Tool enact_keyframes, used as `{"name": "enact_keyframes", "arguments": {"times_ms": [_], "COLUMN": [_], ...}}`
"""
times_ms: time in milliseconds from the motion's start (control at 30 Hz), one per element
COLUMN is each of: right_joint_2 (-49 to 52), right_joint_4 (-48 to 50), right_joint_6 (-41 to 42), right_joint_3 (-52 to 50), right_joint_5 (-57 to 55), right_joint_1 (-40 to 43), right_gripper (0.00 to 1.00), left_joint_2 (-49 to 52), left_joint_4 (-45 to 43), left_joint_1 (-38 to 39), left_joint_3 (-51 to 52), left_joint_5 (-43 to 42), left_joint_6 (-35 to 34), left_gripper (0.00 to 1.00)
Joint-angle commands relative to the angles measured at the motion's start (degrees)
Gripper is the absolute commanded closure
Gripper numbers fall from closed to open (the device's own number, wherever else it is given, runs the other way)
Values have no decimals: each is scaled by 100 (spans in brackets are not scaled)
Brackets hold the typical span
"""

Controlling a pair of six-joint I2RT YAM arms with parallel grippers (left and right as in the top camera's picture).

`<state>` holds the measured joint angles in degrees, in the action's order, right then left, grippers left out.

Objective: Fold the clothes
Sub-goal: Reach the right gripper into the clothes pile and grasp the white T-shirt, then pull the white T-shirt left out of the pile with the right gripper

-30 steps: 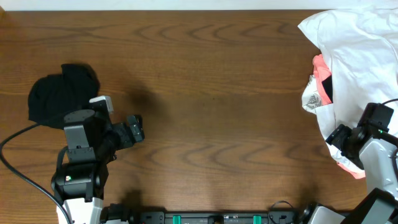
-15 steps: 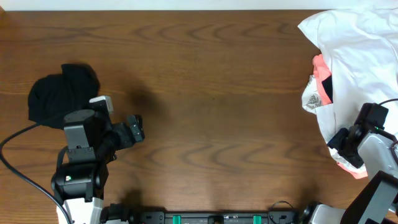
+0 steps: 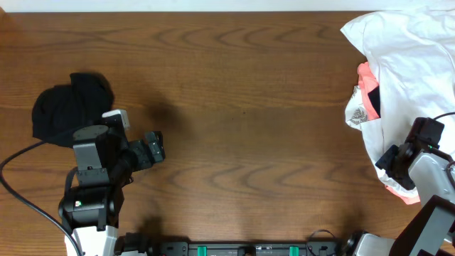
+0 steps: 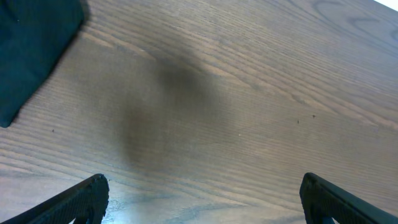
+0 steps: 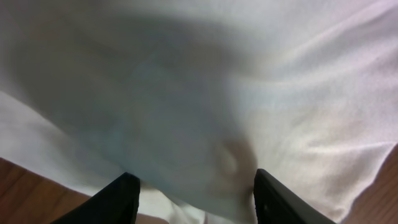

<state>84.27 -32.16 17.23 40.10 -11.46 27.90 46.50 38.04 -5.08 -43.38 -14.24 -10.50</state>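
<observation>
My left claw [image 4: 202,200] hangs spread wide over the grained wooden table [image 3: 249,107], near one crumpled black garment [image 3: 60,110]. My right claw [image 5: 194,199] presses into one soft, wrinkled white T-shirt [image 3: 409,64] heaped at my right and cut off by the frame. I cannot tell whether it grips. One coral-pink garment [image 3: 367,82] peeks out, mostly hidden.
</observation>
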Motion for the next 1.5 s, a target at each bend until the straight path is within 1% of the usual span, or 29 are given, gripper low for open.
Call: {"name": "enact_keyframes", "arguments": {"times_ms": [0,100,167,300,400,567,667,767,900,967,1067,1167,1267,1467], "right_joint_2": [22,24,24,24,24,-66,-251,-601,-1150,-1311,-1405,-1399,-1397,-1272], "right_joint_4": [138,245,267,269,271,188,-151,-581,-1110,-1412,-1937,-2201,-2221,-2050], "right_joint_6": [33,33,33,35,35,76,74,70,-293,-352,-505,-730,-920,-918], "right_joint_3": [-157,-234,-234,-234,-232,-140,125,601,1543,2024,2828,3272,3442,3445], "right_joint_5": [-120,-118,-118,-118,-118,90,284,538,1464,1624,1694,1797,1790,1803], "right_joint_1": [33,33,33,33,33,24,15,15,-44,-166,-516,-935,-1445,-2269], "right_gripper": [43,44,48,74,99,99,99,99,99,99,99,99,99,99], "left_joint_2": [-9,-9,-9,-9,-9,-9,-9,-9,-9,-9,-9,-9,-9,-9], "left_joint_4": [11,9,9,9,11,9,9,7,7,9,7,7,7,7], "left_joint_1": [24,24,24,24,24,24,24,24,24,24,24,24,24,24], "left_joint_3": [-149,-149,-149,-149,-149,-149,-149,-149,-149,-149,-149,-149,-149,-149], "left_joint_5": [-9,-9,-9,-9,-9,-9,-9,-9,-9,-9,-9,-9,-9,-9], "left_joint_6": [33,35,35,35,35,35,33,33,33,33,35,35,33,33], "left_gripper": [2,2,2,2,2,2,2,2,2,2,2,2,2,2]}}
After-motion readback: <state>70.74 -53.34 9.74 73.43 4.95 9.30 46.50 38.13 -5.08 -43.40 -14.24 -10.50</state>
